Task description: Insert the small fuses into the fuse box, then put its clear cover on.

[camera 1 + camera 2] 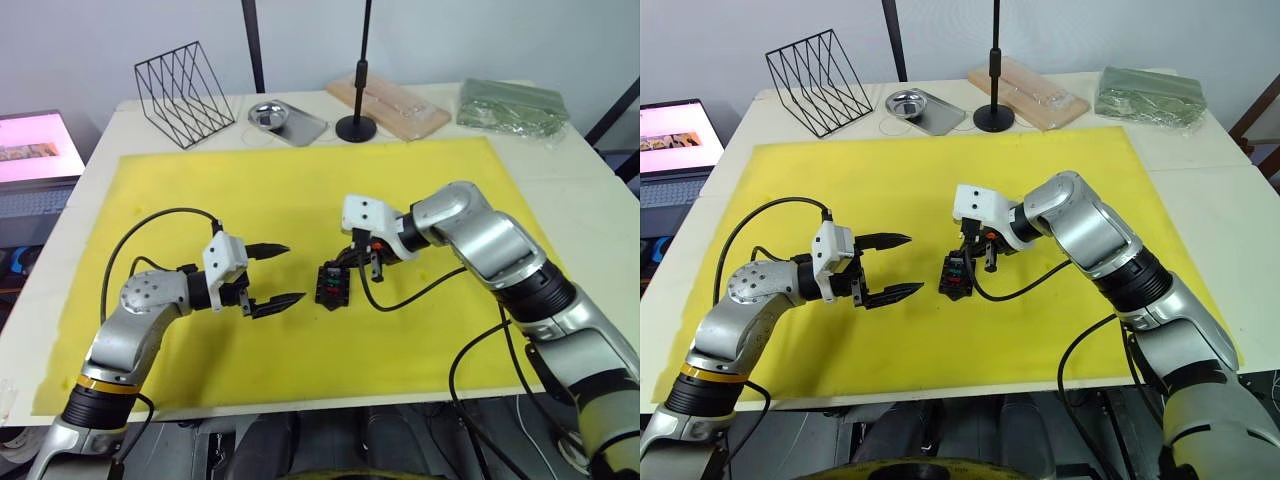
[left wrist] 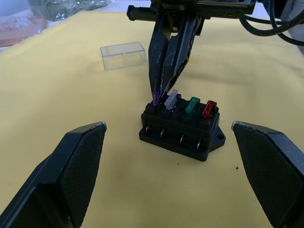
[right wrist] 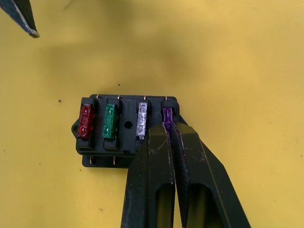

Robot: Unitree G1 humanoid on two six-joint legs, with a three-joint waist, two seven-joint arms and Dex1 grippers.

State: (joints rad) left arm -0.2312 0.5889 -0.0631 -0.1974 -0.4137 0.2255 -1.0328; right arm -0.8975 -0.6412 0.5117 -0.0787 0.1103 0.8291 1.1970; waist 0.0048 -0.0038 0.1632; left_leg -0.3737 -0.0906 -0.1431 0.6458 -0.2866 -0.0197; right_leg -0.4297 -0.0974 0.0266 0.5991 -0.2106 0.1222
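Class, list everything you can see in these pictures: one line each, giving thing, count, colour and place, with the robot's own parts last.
fuse box: one, black, middle of the mat
small fuses: four, red, green, greyish clear, purple, standing in the box's slots
clear cover: one, transparent, on the mat apart from the box
mat: one, yellow, covering the table
table: one, pale
wire rack: one, black, far left corner
metal tray: one, silver, beside the rack
stand: one, black, far middle
wooden board in clear packaging: one, behind the stand
green bag: one, far right
laptop: one, left of the table
left gripper: open, left of the box
right gripper: shut on the purple fuse
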